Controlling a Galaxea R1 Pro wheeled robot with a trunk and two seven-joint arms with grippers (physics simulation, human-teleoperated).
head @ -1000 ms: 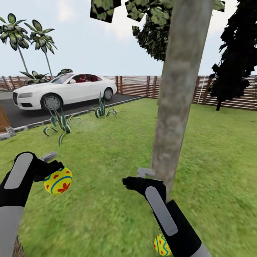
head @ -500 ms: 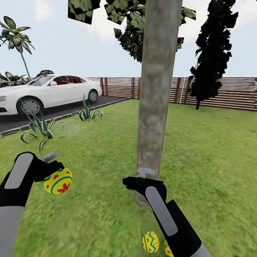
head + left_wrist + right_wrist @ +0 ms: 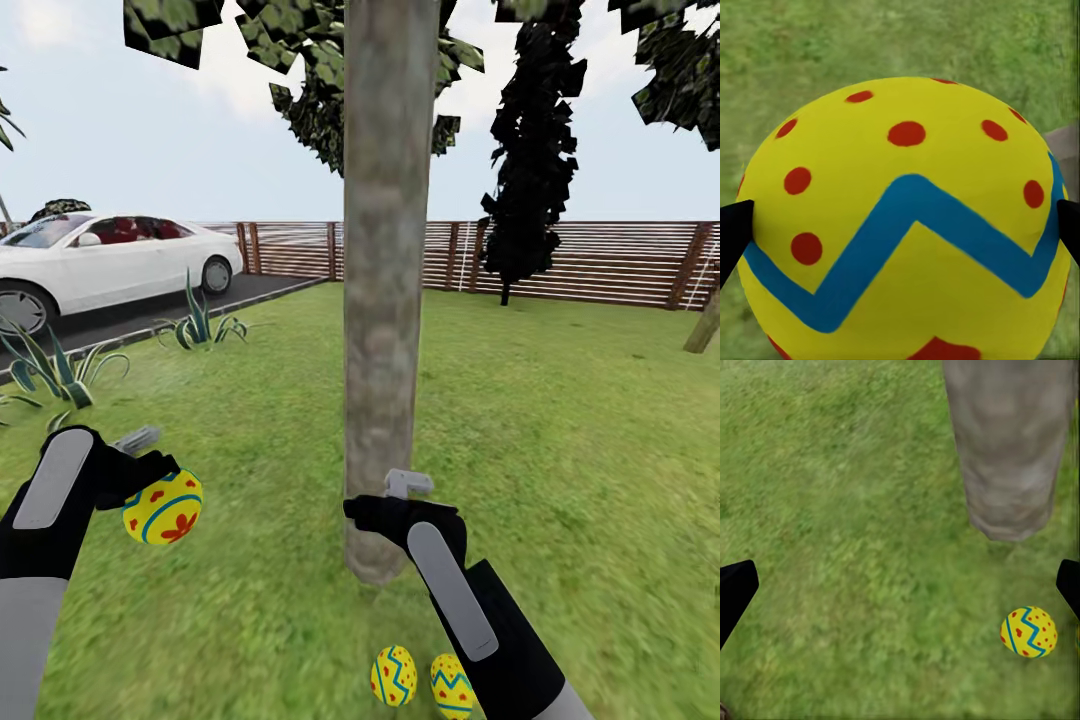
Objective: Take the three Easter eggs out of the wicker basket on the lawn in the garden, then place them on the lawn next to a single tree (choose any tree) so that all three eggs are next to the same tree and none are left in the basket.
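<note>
My left gripper [image 3: 152, 482] is shut on a yellow Easter egg [image 3: 163, 508] with a blue zigzag and red dots, held above the lawn [image 3: 250, 450]. In the left wrist view that egg [image 3: 907, 210] sits between the fingertips. Two more Easter eggs [image 3: 393, 676] [image 3: 451, 686] lie side by side on the grass just in front of the base of the thick grey-brown tree [image 3: 385, 300]. My right gripper [image 3: 385, 497] hovers open beside the trunk base, above them. The right wrist view shows the trunk [image 3: 1009, 442] and one egg [image 3: 1029, 632]. The wicker basket is out of view.
A white car [image 3: 90, 265] stands on the dark driveway at the left, with spiky plants [image 3: 200, 325] along its edge. A brown slat fence [image 3: 600, 262] bounds the garden behind. A narrow black tree [image 3: 530, 150] stands before the fence. Another trunk [image 3: 705, 325] leans at the right edge.
The whole view has swung to the right, so trunk and car slid left in the picture. A second egg has come into view by the trunk. Both arms hold their pose.
</note>
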